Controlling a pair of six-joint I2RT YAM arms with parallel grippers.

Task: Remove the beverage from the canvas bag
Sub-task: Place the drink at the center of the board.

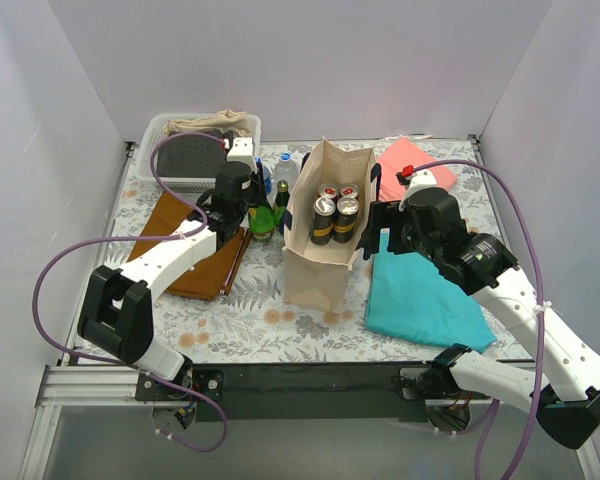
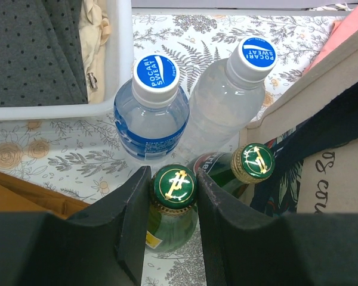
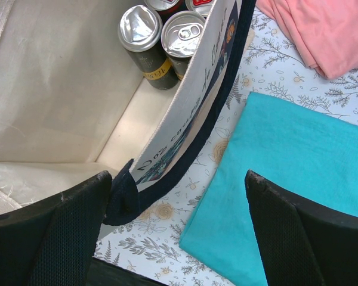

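The beige canvas bag [image 1: 322, 262] with navy handles stands open mid-table. Several cans [image 1: 335, 212] stand at its far end, also in the right wrist view [image 3: 142, 30]. My left gripper [image 1: 262, 212] is outside the bag on its left, shut on the cap of a green glass bottle [image 2: 173, 186] standing on the table. A second green bottle [image 2: 252, 162] stands beside it against the bag. My right gripper [image 3: 179, 202] is wide open astride the bag's right wall and navy handle [image 3: 185, 155], one finger [image 3: 53, 238] over the bag's inside.
Two Pocari Sweat bottles [image 2: 152, 113] [image 2: 227, 101] stand behind the green ones. A white basket [image 1: 152, 135] with cloths is back left. A brown cloth [image 1: 195, 268] lies left, a teal cloth [image 1: 420, 295] right of the bag, a pink cloth [image 1: 405, 160] behind.
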